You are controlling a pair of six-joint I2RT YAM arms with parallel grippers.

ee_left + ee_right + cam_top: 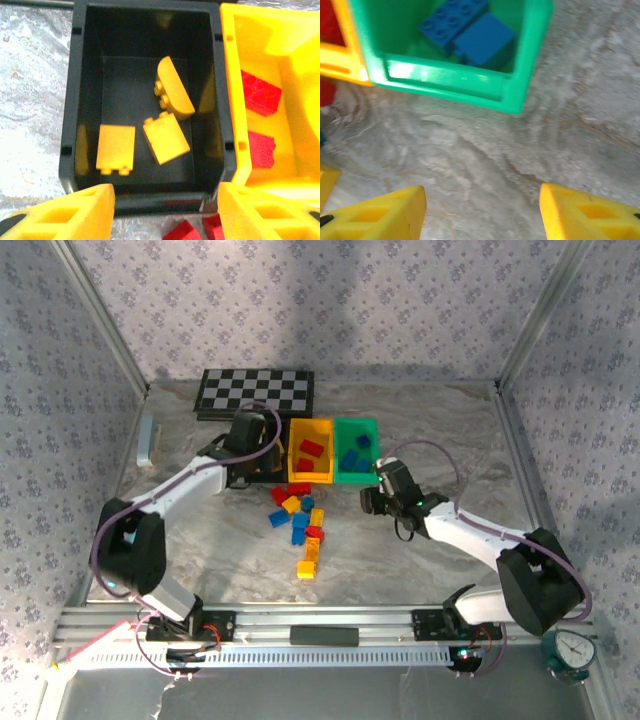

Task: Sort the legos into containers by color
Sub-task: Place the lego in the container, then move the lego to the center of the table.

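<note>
Over the black bin the left gripper hangs, jaws spread and empty (three orange bricks lie inside). It should rise straight clear of the rim before reaching for the loose pile. The right gripper, likewise spread and empty, hovers by the green bin.

A flat black-and-white checkerboard lies at the far side of the table, whose top is a grey-beige marbled surface. A small white oblong object sits at the table's left edge, apart from the checkerboard. 3 walls papered in a small purple floral pattern enclose the space, and 2 slanting metal posts rise at the far corners. A ribbed aluminium rail runs along the near edge, with a short black bar on its middle. Beyond the rail's right end stands a teal round dial with a white face.
</note>
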